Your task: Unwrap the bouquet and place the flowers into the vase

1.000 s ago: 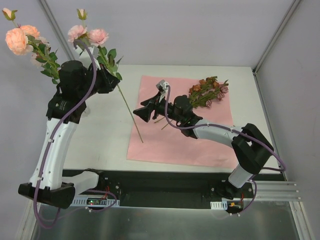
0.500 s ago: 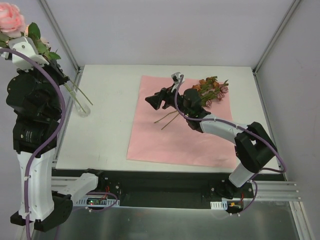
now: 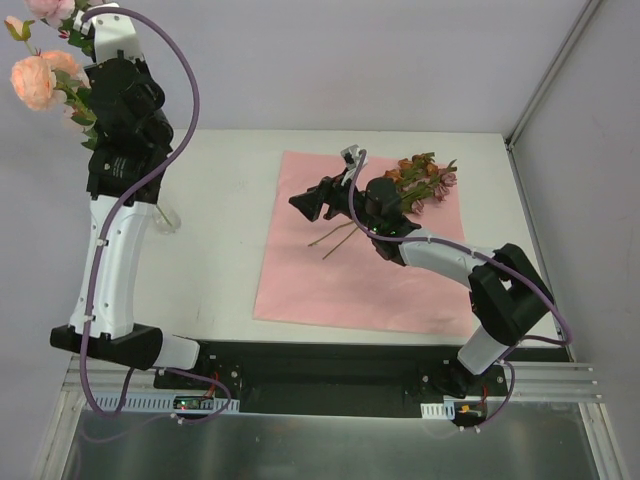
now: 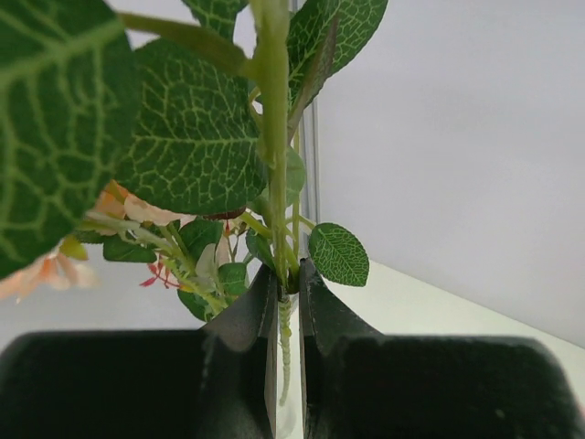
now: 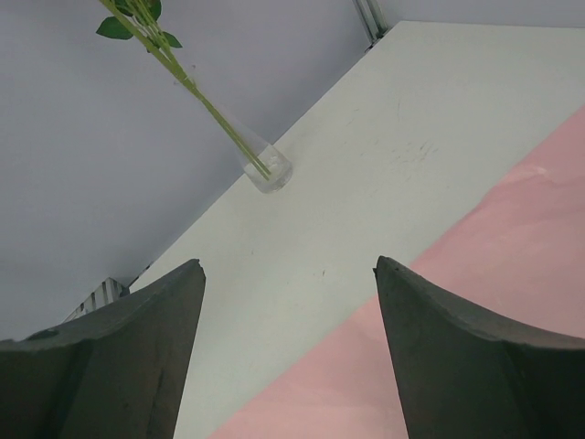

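White tabletop (image 3: 220, 200) and grey walls (image 3: 350, 60): the left gripper (image 4: 288, 274) was clamped on thin, probably wiry rose stems (image 4: 272, 137), their ends in the fragile glass vase (image 5: 268, 169) below it. The right gripper (image 5: 288, 265) gaped empty; light rust flowers (image 3: 430, 175) lay behind it on pink paper (image 3: 330, 290), best taken by the stems.

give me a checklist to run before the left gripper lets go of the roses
1. Rose stems end inside the vase: ok, they reach its bottom.
2. Vase standing on the table: ok.
3. Left gripper shut on a stem: ok.
4. Roses will stay up once released: cannot tell; the stems lean and the vase is far shorter.
5. Right gripper open and empty: ok.
6. Other flowers lying on the paper: ok.
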